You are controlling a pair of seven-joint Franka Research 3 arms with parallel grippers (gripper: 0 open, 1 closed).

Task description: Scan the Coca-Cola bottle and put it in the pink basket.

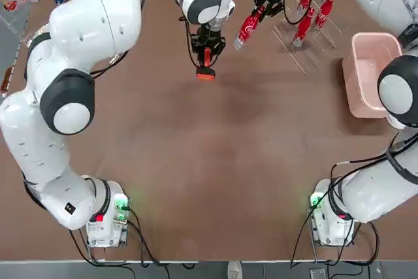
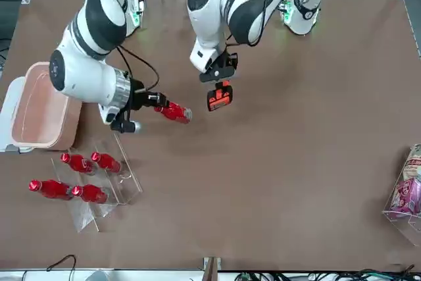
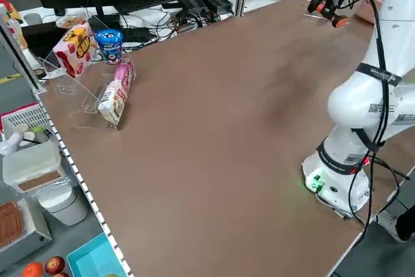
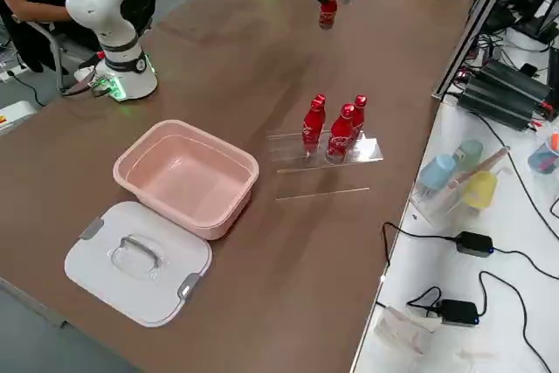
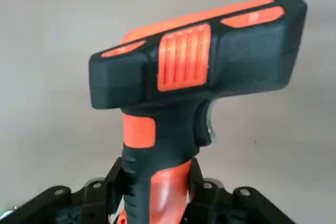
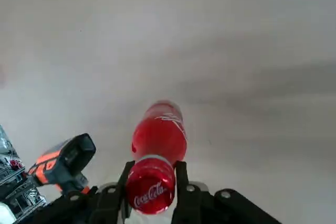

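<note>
red coca-cola bottle [image 2: 172, 112] sits clamped at its cap in the right gripper [image 2: 148, 99], held tilted with its base toward the scanner [image 2: 219, 97] gripped by the left gripper [image 2: 222, 70], just beside it.

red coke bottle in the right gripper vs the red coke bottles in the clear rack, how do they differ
The slim red Coca-Cola bottle is clamped by its capped end in the right gripper and held tilted above the brown table; the four red bottles sit in the clear acrylic rack.
The held bottle is beside the black-and-orange scanner in the left gripper; the racked ones are near the pale pink plastic basket.
They share shape, red colour and red cap.
</note>
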